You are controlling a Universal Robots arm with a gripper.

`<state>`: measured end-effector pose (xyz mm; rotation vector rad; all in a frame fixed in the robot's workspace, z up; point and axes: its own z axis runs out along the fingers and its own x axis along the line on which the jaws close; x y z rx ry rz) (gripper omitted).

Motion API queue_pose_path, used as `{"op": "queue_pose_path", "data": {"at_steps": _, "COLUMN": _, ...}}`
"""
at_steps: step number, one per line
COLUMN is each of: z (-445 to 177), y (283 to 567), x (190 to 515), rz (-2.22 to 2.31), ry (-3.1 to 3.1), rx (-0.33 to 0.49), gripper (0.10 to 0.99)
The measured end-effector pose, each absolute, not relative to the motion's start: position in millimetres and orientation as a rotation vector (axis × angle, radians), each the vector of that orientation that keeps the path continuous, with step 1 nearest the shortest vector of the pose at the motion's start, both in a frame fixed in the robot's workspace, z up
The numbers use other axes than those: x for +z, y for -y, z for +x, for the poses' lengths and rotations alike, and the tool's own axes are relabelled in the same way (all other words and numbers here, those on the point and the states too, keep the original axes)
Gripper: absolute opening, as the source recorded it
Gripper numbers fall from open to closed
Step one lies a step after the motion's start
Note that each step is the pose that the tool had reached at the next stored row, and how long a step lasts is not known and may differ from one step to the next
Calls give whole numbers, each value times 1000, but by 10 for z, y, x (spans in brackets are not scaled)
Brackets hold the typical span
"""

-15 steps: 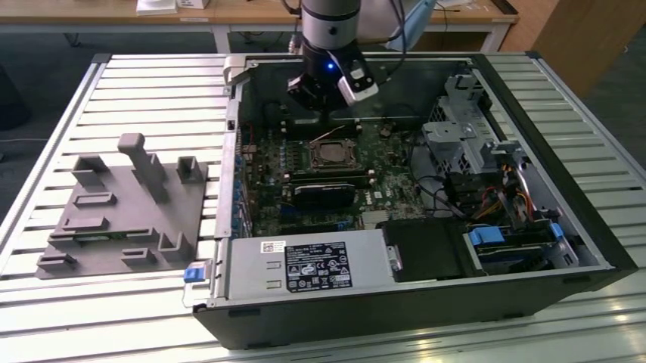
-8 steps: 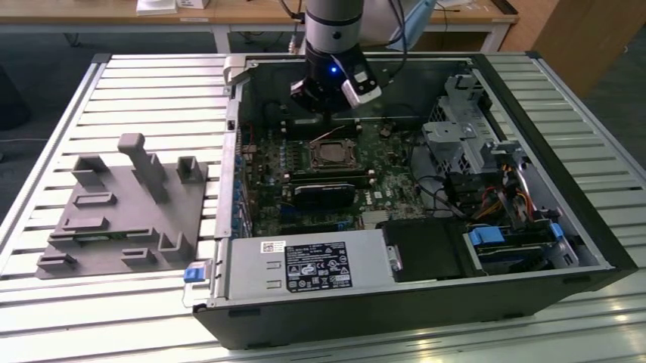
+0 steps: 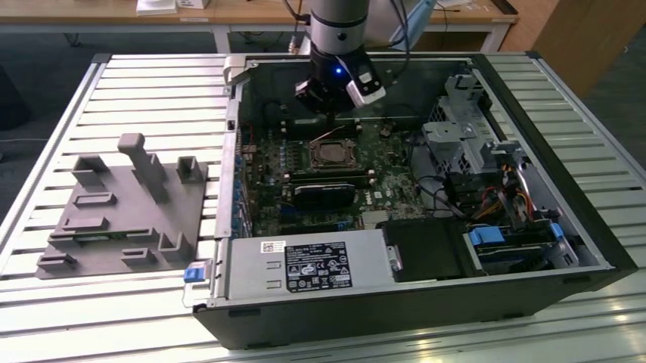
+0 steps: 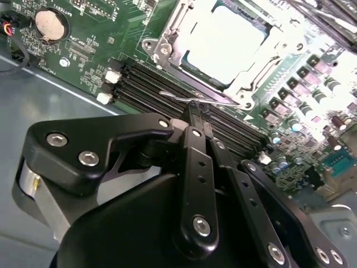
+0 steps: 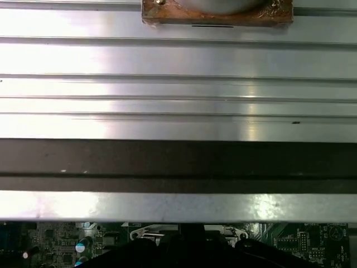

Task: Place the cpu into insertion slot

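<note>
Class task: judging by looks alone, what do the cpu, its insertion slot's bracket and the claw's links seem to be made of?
The cpu: likely metal, a pale, dull face that glares under light.
The insertion slot bracket: apparently bright bare metal, thin and shiny at the edges.
The claw links: matte black, perhaps coated metal or plastic, with silvery screw heads.

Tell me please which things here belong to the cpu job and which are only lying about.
Belong to the job:
cpu, lying in the socket
insertion slot
gripper, above the memory slots beside the socket

Lying about:
grey fixture block
power supply
coin battery
</note>
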<state>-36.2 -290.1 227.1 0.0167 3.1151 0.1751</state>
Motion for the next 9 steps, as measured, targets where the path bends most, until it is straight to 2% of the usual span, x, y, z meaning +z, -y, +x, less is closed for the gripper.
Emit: {"op": "queue_pose_path", "data": {"at_steps": 9, "z": -298, "y": 2875, "x": 2210, "rz": 17, "ry": -3116, "rx": 173, "gripper": 106}}
